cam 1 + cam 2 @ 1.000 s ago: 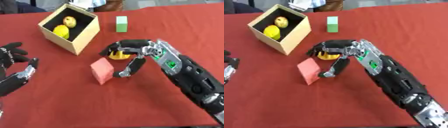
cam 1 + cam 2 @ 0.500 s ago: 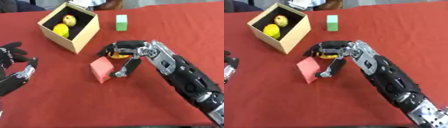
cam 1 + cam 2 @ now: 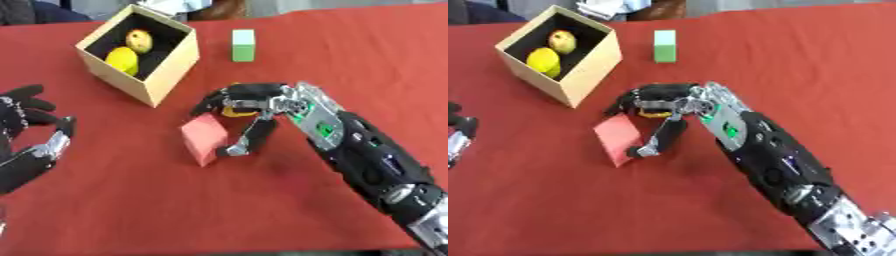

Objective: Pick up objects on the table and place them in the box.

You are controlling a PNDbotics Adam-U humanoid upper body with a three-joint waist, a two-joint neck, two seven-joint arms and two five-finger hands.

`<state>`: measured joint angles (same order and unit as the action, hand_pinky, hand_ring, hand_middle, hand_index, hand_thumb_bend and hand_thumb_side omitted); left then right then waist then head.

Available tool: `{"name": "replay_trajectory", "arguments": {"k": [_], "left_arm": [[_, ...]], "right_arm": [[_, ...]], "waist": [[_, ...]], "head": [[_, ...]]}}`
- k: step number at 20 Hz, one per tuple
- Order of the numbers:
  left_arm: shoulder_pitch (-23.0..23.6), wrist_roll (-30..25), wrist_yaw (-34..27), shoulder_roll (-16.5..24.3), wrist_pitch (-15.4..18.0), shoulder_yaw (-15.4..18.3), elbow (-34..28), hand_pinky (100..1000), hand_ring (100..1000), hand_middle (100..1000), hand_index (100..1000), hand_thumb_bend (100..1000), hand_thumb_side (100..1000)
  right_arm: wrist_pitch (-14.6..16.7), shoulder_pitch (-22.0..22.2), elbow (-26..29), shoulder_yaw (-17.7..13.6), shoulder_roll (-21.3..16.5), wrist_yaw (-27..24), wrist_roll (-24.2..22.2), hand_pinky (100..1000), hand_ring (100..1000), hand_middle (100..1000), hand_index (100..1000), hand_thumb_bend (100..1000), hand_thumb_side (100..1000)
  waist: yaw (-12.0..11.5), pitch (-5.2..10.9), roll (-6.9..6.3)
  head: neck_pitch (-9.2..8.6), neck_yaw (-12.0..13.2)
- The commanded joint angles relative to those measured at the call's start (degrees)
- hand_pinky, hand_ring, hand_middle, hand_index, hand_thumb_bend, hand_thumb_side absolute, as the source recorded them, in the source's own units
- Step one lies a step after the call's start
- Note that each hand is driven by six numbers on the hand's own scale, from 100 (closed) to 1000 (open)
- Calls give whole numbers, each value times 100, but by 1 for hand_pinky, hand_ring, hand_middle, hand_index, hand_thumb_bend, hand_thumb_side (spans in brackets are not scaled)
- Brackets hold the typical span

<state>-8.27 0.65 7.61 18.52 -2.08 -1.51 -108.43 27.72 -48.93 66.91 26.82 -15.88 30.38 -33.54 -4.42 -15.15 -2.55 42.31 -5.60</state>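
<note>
right hand (image 3: 249, 102) over orange object (image 3: 234, 111), pink block (image 3: 203, 138)

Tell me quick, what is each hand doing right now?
Left hand: open, idle at the left edge, holding nothing.
Right hand: fingers curled over a small yellow thing, thumb by the red block.

A red table (image 3: 131, 210) is carrying a box (image 3: 171, 62), a green block (image 3: 243, 45) and a pink block (image 3: 205, 142).
</note>
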Motion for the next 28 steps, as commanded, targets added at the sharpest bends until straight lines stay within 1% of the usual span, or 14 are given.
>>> {"name": "replay_trajectory", "arguments": {"k": [1,2,3,4,5,6,8,11,16,17,20,23,25,28], "left_arm": [[-57,-10,23,38,13,18,-46,698,584,587,824,389,258],[-57,-9,23,36,13,18,-43,698,583,587,824,388,260],[-56,-8,23,34,13,18,-39,698,583,587,824,388,260],[-54,-6,23,34,14,19,-36,698,583,586,824,386,260],[-51,-5,23,33,16,20,-36,698,583,586,824,386,260],[-51,-2,23,32,18,23,-37,698,582,586,824,383,259],[-54,5,22,30,19,30,-40,698,581,585,824,383,259],[-51,18,28,33,21,48,-51,699,581,585,824,379,258],[-50,31,43,38,13,58,-52,699,581,585,824,379,258],[-44,35,44,34,12,65,-52,697,577,580,821,374,255],[-12,124,66,-22,33,91,-85,697,577,579,819,370,250],[-55,123,76,-185,111,11,-124,698,578,580,819,370,247],[-79,79,77,-270,178,-56,-109,699,580,578,819,370,247],[-110,-48,83,-368,310,-169,-102,700,583,577,820,368,243]], "right_arm": [[-9,-136,34,-83,-24,59,179,730,780,654,823,309,317],[-24,-140,45,-97,-27,64,286,717,758,601,778,285,282],[-38,-141,57,-105,-32,69,406,713,753,588,767,280,275],[-51,-142,68,-116,-36,72,533,701,735,545,727,260,253],[-62,-144,79,-122,-42,75,659,700,732,541,724,258,251],[-68,-152,95,-129,-51,76,784,690,716,517,703,240,231],[-79,-170,128,-138,-80,69,998,683,706,499,690,223,219],[-138,-227,233,-164,-167,-79,1206,678,699,499,691,204,206],[-258,-252,391,-146,-249,-238,1226,678,699,499,691,204,206],[-267,-258,407,-151,-258,-243,1225,690,703,509,700,211,191],[-360,-537,550,-351,-567,-175,1354,695,703,512,701,222,182],[-507,-747,503,-523,-917,-134,1507,699,703,517,704,233,172],[-579,-827,355,-632,-980,-34,1602,700,702,516,703,234,167],[-672,-954,4,-832,-946,195,1783,699,702,516,704,233,162]], "waist": [[-14,200,77],[-13,200,77],[-14,199,78],[-13,199,79],[-13,199,80],[-14,200,82],[-17,201,84],[-23,204,87],[-29,204,90],[-37,212,95],[-177,252,141],[-401,279,150],[-530,299,145],[-726,319,128]], "head": [[33,-5],[34,-4],[35,-1],[38,0],[41,-1],[44,-2],[42,0],[45,6],[46,8],[47,8],[34,-63],[-2,-203],[-20,-283],[-50,-424]]}}
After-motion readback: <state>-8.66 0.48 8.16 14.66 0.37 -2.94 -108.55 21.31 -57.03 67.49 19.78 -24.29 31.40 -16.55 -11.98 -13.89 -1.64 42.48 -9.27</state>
